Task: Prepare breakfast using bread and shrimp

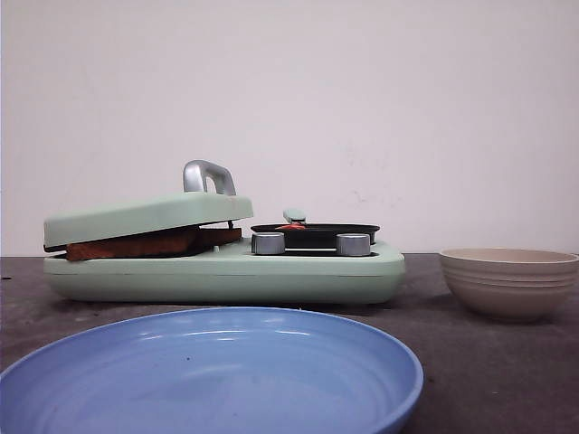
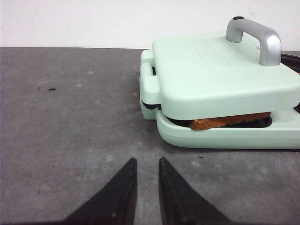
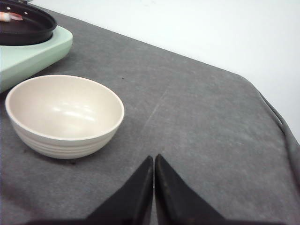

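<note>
The bread point(image 1: 136, 243) lies inside the mint-green sandwich maker point(image 1: 226, 271), pressed under its nearly closed lid point(image 1: 149, 215); only a toasted brown edge point(image 2: 229, 121) shows. A bit of reddish shrimp point(image 1: 291, 226) lies in the small black pan point(image 1: 315, 233) on the maker's right half, also seen as the shrimp point(image 3: 10, 17) in the right wrist view. My left gripper point(image 2: 147, 161) hovers over bare table in front of the maker, slightly open and empty. My right gripper point(image 3: 153, 158) is shut on nothing, near the bowl. Neither gripper shows in the front view.
A blue plate point(image 1: 208, 375) sits nearest the front. A beige bowl point(image 1: 508, 280) point(image 3: 63, 115) stands right of the maker. The lid has a silver handle point(image 2: 255, 37). Two silver knobs point(image 1: 269, 242) face forward. The table's right edge point(image 3: 276, 117) lies beyond the right gripper.
</note>
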`<state>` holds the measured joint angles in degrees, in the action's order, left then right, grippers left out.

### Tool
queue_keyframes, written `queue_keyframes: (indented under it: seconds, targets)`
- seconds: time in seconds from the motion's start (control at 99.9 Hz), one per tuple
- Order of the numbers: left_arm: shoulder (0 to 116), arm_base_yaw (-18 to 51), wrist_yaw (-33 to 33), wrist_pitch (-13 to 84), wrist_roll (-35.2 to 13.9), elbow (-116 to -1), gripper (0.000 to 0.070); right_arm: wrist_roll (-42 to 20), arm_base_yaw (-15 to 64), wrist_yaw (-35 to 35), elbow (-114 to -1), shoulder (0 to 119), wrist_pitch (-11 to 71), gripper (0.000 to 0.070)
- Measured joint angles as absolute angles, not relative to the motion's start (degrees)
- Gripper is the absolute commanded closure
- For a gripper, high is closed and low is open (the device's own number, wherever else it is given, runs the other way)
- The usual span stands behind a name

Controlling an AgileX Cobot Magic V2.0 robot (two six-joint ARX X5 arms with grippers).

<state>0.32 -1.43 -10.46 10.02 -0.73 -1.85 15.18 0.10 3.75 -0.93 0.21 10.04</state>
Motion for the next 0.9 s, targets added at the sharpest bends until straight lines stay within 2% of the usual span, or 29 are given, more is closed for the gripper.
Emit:
queue_keyframes:
  seconds: [0.15,0.641,0.901]
  targets:
    - [0.32,-1.43,-10.46,10.0,-0.73,-1.85,0.07,15.16,0.93,5.82,-0.93,0.21,10.04,0.07]
    - [0.32,-1.43,-10.46,10.02,-0.73,-1.85,0.07,15.11,1.43,5.58,-0.93,0.21,9.82,0.07]
    - [0.32,-1.43,-10.46,10.0,-0.73,-1.85,0.07,11.46,1.43,5.58,-0.91,0.21,9.78,0.07]
